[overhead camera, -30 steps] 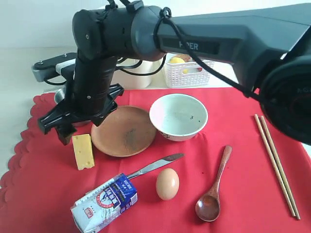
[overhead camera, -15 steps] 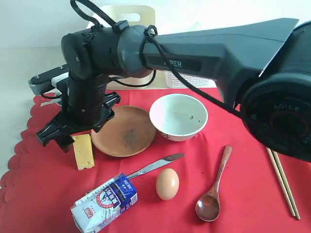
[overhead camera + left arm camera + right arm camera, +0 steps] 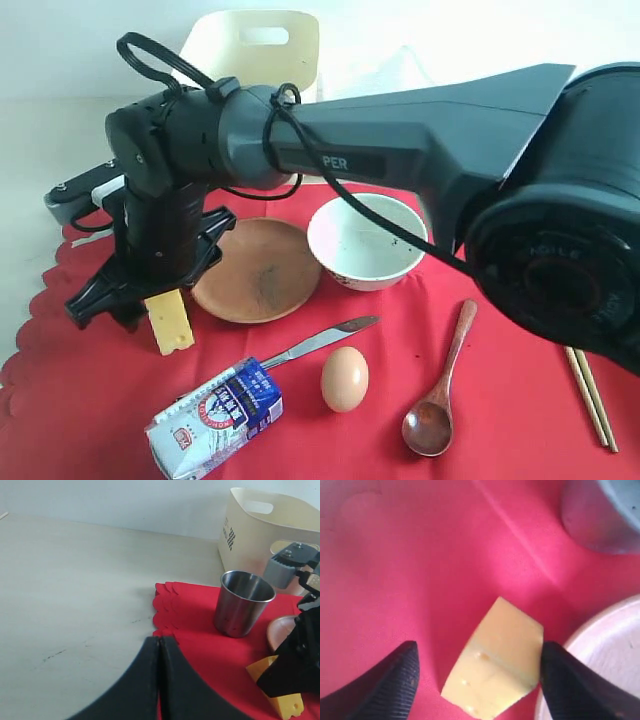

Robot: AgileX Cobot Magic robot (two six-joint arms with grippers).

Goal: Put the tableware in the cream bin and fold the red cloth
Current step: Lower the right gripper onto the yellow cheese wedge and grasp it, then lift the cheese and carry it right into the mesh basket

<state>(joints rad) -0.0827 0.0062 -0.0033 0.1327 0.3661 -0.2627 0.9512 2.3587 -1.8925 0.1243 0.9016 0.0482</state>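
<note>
**Dishes out on red cloth [image 3: 90,400], right gripper [image 3: 479,677] spread over cheese [image 3: 495,660]**

Spread flat across the table [image 3: 75,595], with the scalloped edge on the left of the exterior view. Near the middle of the red cloth: round brown wooden plate [image 3: 258,270], bare, with white ceramic bowl [image 3: 365,240] upright just beside it on the right. In front of the plate: steel knife [image 3: 320,342] lying at a slant, 1 end meeting the milk carton [image 3: 213,412] tipped on its side. Right of the egg [image 3: 344,378]: dark wooden spoon [image 3: 440,385], bowl end toward the near edge. Far right: pair of wooden chopsticks [image 3: 590,395], mostly hidden behind the arm's base. Upright near the cloth's scalloped corner in the left wrist view: steel cup [image 3: 243,602], hidden by the arm in the exterior view. Behind the cloth, upright: cream bin [image 3: 255,45], inside not visible.

Reaching across to the left side, down around the cheese: right gripper, jaws spread wide on either side of the wedge, gripping nothing. Impossible to judge whether 1 finger touches the wedge's corner. Cheese on the cloth just beside the plate's rim.

Clenched shut and empty: left gripper [image 3: 160,645], above the cloth's scalloped edge and the bare table.
</note>
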